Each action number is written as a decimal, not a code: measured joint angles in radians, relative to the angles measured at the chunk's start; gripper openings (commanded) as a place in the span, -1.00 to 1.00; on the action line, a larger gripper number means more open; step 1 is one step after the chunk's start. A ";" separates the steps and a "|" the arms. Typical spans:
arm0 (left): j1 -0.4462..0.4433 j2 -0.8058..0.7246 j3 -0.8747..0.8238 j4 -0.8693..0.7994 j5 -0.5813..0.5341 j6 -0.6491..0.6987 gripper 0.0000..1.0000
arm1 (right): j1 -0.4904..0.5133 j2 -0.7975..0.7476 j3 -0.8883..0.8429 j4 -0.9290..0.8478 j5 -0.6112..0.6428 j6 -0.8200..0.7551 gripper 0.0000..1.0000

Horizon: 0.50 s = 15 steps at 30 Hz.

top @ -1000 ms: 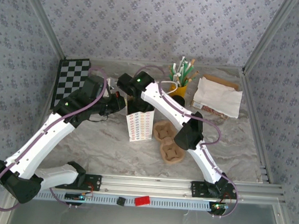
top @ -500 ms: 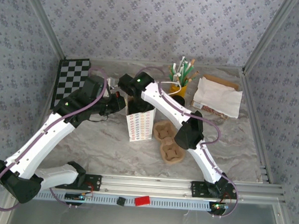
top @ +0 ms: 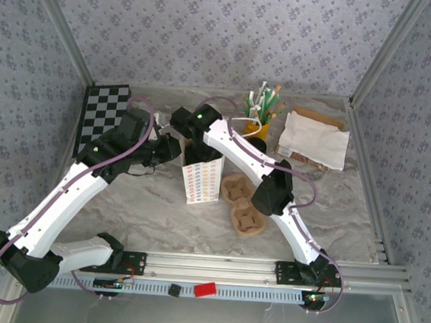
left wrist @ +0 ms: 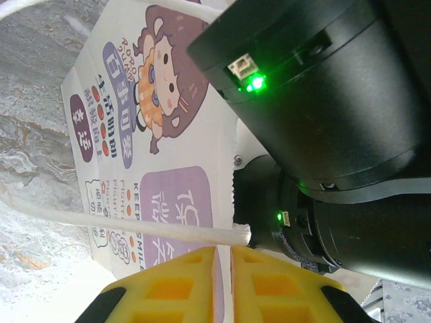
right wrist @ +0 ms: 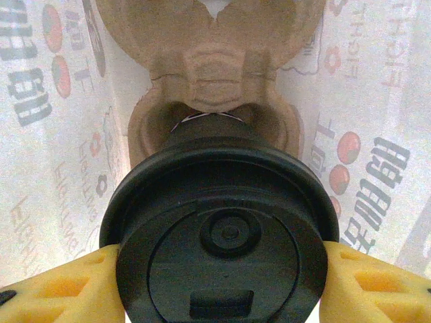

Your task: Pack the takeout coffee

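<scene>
Upright, lid up, long axis vertical, the takeout coffee (right wrist: 225, 235) sits inside the mid-table paper bag (top: 202, 179) over the cardboard carrier (right wrist: 215, 67), clamped by the right gripper (right wrist: 219, 282). The left gripper (left wrist: 223, 282) is nearly closed at the bag's handle (left wrist: 135, 225); I cannot tell whether it grips it.

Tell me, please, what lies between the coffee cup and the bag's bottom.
A brown pulp cup tray, seen in the right wrist view; the cup, in the right gripper, is over one well.
</scene>
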 measured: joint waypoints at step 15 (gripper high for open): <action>0.003 0.001 0.004 -0.025 -0.013 0.019 -0.64 | 0.003 -0.012 -0.037 0.031 -0.007 0.000 0.04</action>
